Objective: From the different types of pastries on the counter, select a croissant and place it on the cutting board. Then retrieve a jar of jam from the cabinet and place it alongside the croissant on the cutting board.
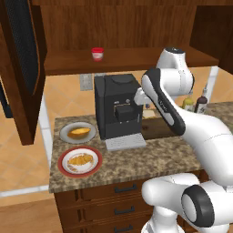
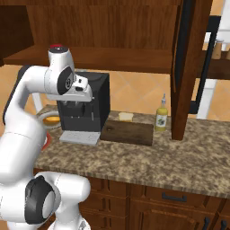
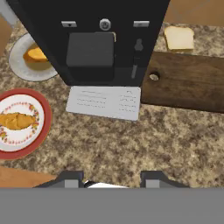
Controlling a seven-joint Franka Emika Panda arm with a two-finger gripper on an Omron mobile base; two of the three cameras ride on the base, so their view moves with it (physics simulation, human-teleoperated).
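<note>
The croissant [image 3: 17, 120] lies on a white plate with a red rim [image 3: 35, 140] at the near left of the counter [image 3: 175, 144], and just behind it the smoother yellow-orange pastry [image 3: 35, 55] sits on a grey plate [image 3: 22, 68]. The gripper [image 3: 112, 178] hangs in the air in front of the black coffee machine [image 3: 94, 39], above the granite and the light grey drip tray [image 3: 105, 102]; its two dark fingertips [image 3: 70, 177] stand wide apart, with nothing between them and touching nothing. The croissant is therefore well off to the gripper's left and lower down, while the dark cutting board [image 3: 188, 85] lies to its right, beside the coffee machine, with only a slice of bread [image 3: 179, 38] on the counter just behind its far edge. The left base view adds the jar of jam [image 1: 97, 54], white with a red lid, standing alone on the shelf of the open cabinet [image 1: 136, 59] above the machine. The right base view shows a yellow bottle [image 2: 161, 117] just right of the board, and there the arm hides most of both plates.
</note>
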